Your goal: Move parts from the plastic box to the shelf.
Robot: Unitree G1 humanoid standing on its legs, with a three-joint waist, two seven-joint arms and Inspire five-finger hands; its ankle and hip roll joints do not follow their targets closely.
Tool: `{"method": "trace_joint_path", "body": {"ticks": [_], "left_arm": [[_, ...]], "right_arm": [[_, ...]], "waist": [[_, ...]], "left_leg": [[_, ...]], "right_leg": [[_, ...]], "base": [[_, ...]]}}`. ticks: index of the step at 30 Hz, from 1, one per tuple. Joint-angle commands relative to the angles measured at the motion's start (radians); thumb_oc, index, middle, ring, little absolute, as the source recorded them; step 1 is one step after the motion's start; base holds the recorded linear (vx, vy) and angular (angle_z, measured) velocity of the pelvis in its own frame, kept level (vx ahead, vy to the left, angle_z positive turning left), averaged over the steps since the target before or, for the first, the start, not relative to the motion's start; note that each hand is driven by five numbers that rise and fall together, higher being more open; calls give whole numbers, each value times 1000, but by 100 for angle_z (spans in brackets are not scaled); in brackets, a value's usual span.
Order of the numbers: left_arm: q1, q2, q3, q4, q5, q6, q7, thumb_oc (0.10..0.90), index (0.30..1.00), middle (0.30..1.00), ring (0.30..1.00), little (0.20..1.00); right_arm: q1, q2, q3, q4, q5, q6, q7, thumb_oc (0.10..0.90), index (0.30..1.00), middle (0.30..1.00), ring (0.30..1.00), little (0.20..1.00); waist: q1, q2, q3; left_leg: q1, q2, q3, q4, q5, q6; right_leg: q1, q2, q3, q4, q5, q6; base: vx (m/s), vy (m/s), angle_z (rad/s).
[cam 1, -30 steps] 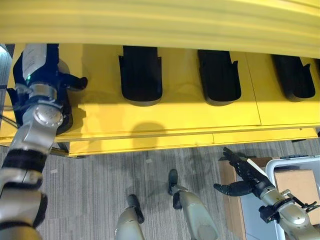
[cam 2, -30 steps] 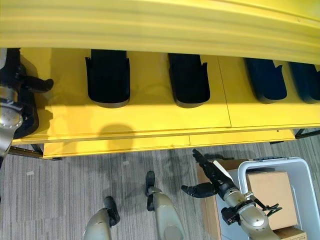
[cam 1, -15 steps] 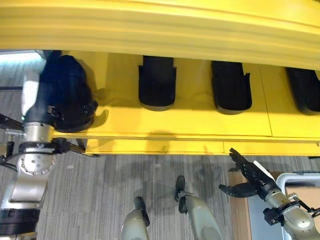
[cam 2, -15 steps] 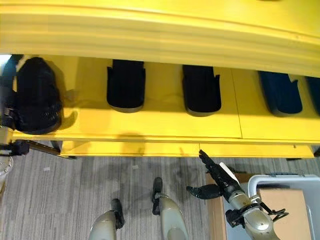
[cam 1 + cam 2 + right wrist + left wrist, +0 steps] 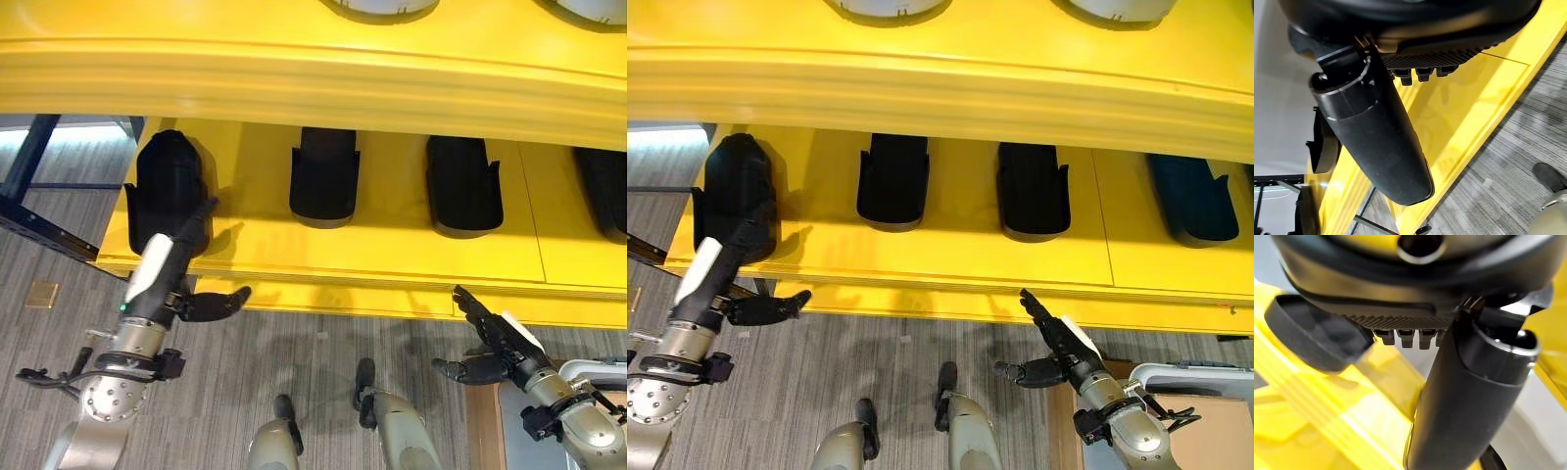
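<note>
Looking along the yellow shelf (image 5: pixel 392 259) from the left of the frame: black part (image 5: pixel 168 191) sitting at the far left end, second part (image 5: pixel 324 186) just right of it, third part (image 5: pixel 463 196) at centre right, a fourth (image 5: pixel 1198 203) running off at the right edge. Reading that as several parts already placed, with more likely waiting in the box. Showing just a sliver of grey plastic box (image 5: pixel 1205 377) in the lower right corner, contents hidden, so not possible to say how many parts are left.

Now the hands. Hanging at lower left, left hand (image 5: pixel 171 269), fingers stretched straight up toward the leftmost part and reaching its lower end in the head views, thumb sticking out sideways below the shelf's front lip. Nothing clamped there; fingers spread and relaxed, seemingly just off the part, though contact is hard to judge. Wrist angled up, forearm coming in from the bottom left corner.

Over at lower right, right hand (image 5: pixel 1055 345), fingers straight and pointing up toward the shelf edge, thumb out to the left, holding nothing, hovering over the floor just left of the box. Judging the next job to be a fresh part from that box.
</note>
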Motion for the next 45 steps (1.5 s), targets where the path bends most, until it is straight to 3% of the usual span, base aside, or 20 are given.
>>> {"method": "trace_joint_path", "body": {"ticks": [1,12,25,45], "left_arm": [[0,30,-3,-78,25,-91,1,900,1000,1000,1000,1000],[24,70,-89,27,241,-67,-35,900,1000,1000,1000,1000],[68,44,-79,157,327,-42,-27,900,1000,1000,1000,1000],[-6,14,-21,316,432,17,85,900,1000,1000,1000,1000]], "right_arm": [[34,-44,-72,-101,11,-80,-17,900,1000,1000,1000,1000],[20,-46,-68,-103,-14,-68,-37,900,1000,1000,1000,1000],[11,-29,-79,-95,-7,-56,-41,900,1000,1000,1000,1000],[-3,-30,-90,-77,-7,-42,-46,900,1000,1000,1000,1000]], "waist": [[-12,-4,-89],[-14,-13,-102],[-8,-16,-100],[-12,-13,-107]], "left_leg": [[-26,69,-23,-57,95,-11],[-35,71,-28,-52,91,-9],[-54,65,-32,-34,84,-5],[-67,62,-23,-16,73,-5]], "right_leg": [[102,-62,27,24,-103,113],[97,-56,26,25,-107,114],[87,-60,26,34,-107,114],[70,-66,38,40,-108,111]], "base": [[0,0,0],[-1,-4,1],[0,0,0],[1,2,0]]}}
